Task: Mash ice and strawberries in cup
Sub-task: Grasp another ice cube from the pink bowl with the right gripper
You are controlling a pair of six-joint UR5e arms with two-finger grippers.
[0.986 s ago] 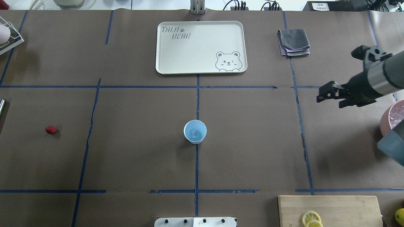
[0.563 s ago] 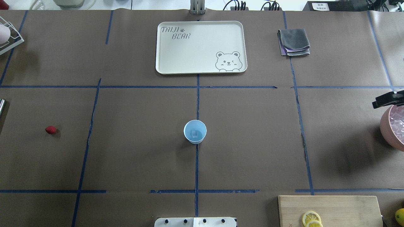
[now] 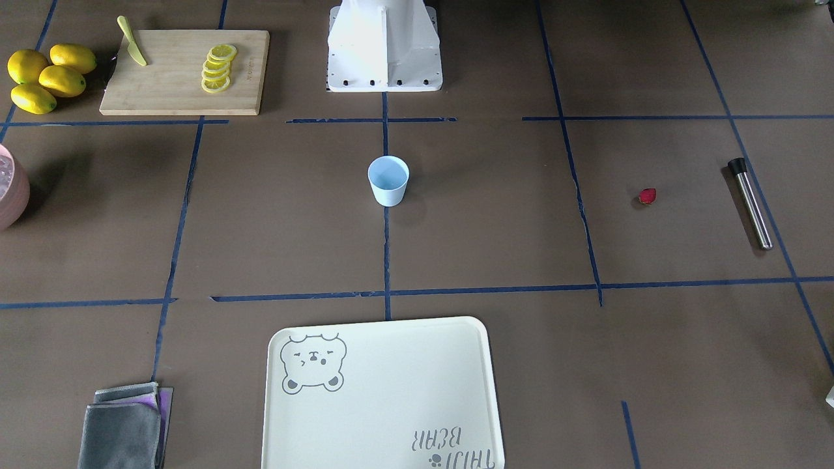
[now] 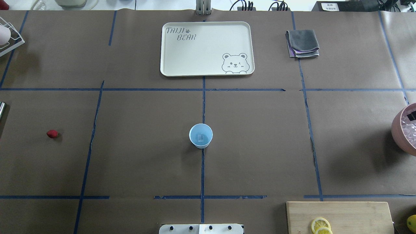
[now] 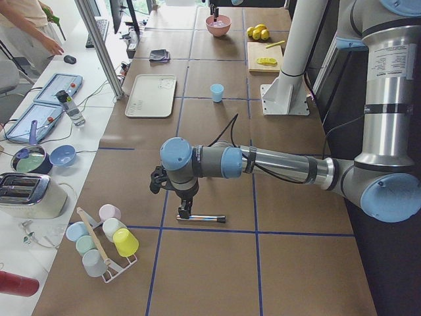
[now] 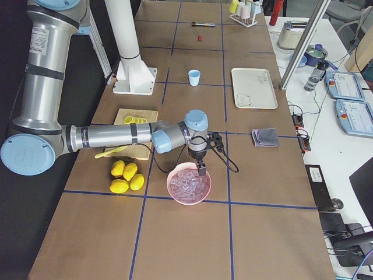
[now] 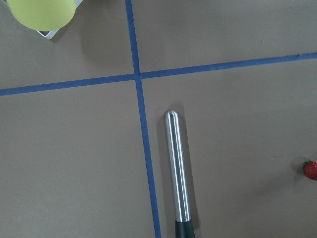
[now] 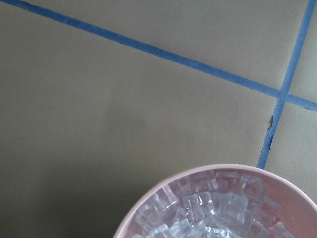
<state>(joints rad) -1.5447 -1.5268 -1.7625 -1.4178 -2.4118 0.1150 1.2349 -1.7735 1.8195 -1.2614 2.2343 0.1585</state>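
Cup (image 4: 201, 136) stands upright at mid-table on the centre tape line, with one piece of ice (image 4: 200, 138) lying inside. Strawberry (image 4: 52, 133) lies on the table toward its left end, well apart from the cup. Steel muddler (image 3: 750, 203) lies flat, nearer that left edge. Left hand (image 5: 185, 210) hangs over the muddler's dark end; clenched or released cannot be told. Right hand (image 6: 201, 170) hangs over the pink bowl (image 6: 189, 202) of ice cubes (image 8: 208, 208) near the table's right end; its grip likewise cannot be told.

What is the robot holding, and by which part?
Cannot be told: left pincer is by the steel rod's black end; right pincer hangs over the pink ice bowl.
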